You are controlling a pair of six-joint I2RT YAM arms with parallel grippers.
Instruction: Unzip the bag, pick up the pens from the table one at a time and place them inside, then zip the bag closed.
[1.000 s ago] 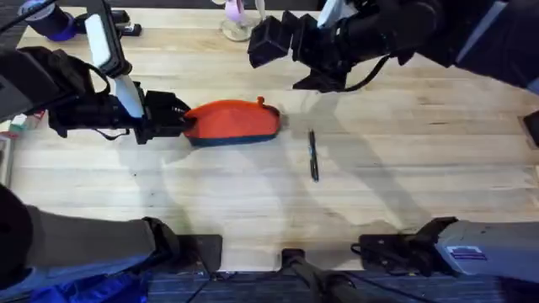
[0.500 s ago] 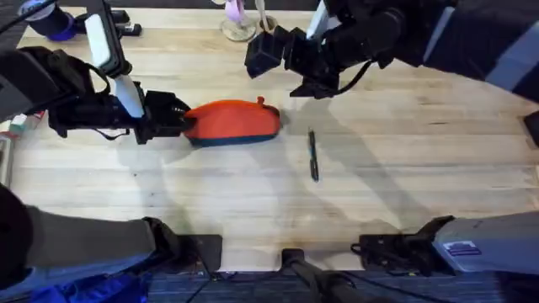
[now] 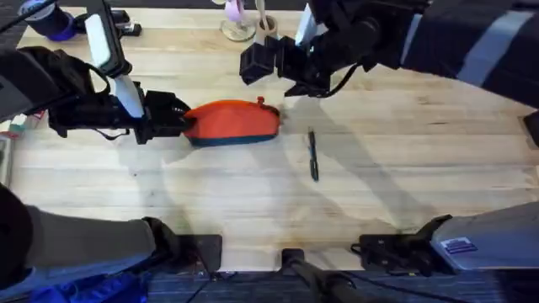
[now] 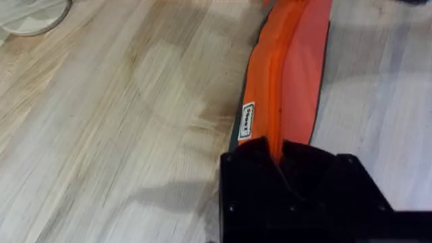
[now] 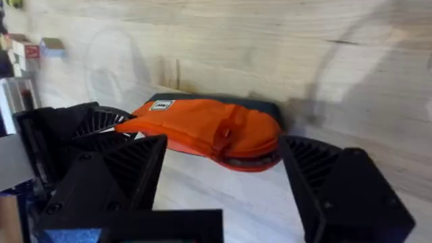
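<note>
Bag [image 3: 233, 124], orange over dark blue, lies on the light wooden desk [image 3: 404, 185] left of centre in the overhead view, its zip running along the top with the small pull [image 3: 260, 103] at the right end. The left gripper [image 3: 179, 120] pinches the bag's left end. The right gripper [image 3: 255, 64] hangs just above and beyond the pull, clear of the fabric. One dark pen [image 3: 313, 155] lies on the desk just right of the bag, well apart from both arms; a second pen is not to be made out.

From the left wrist, the jaws are pressed on the bag's orange end seam [image 4: 275, 138], the zip line stretching away from them, apparently closed.

From the right wrist, the jaws stand spread wide, with the bag [image 5: 202, 125] lying between and beyond the two black fingers [image 5: 341, 196], and the pull [image 5: 225, 135] standing up on the near orange end.

Judging from here, the unzipping is not yet begun. The pull is small and floppy: a descent slightly off line could close on fabric instead, or drag the bag out of the left gripper's hold.
</note>
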